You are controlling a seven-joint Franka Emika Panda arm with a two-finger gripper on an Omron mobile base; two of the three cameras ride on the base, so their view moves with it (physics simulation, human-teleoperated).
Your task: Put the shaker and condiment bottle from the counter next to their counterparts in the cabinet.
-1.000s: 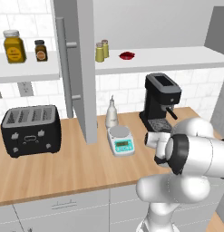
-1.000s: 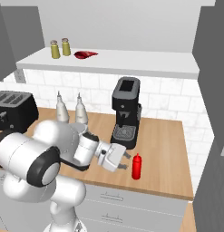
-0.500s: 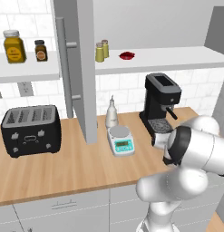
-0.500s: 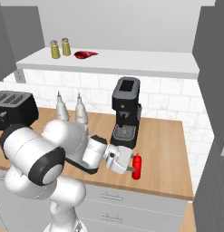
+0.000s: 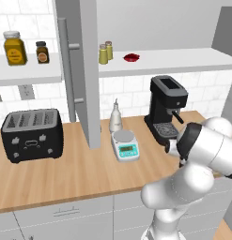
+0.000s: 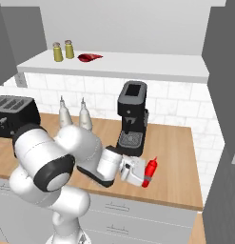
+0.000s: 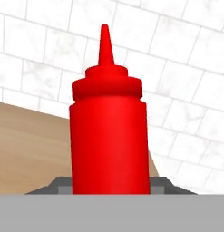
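Kitchen worktop of light wood, the counter (image 6: 178, 157), carries the red bottle (image 6: 149, 170) near its front edge, in front of the coffee machine (image 6: 132, 116) and a little to its right. The bottle is tilted with the gripper (image 6: 143, 174) around its lower body; in the hand view the bottle (image 7: 109, 136) sits square between the fingers, which appear closed against its sides. Grip judged low on a tall, smooth body, so the bottle could tip or slide out on the lift. The coffee machine is just behind, and a swing in that direction could strike it. The destination shelf (image 6: 138, 64) lies high and well apart, a long carry; the squat red item (image 6: 89, 57) and two shakers (image 6: 63, 51) there could be knocked on arrival. The cabinet door (image 5: 84, 70) stands open beside the route. No shaker can be made out on the counter.
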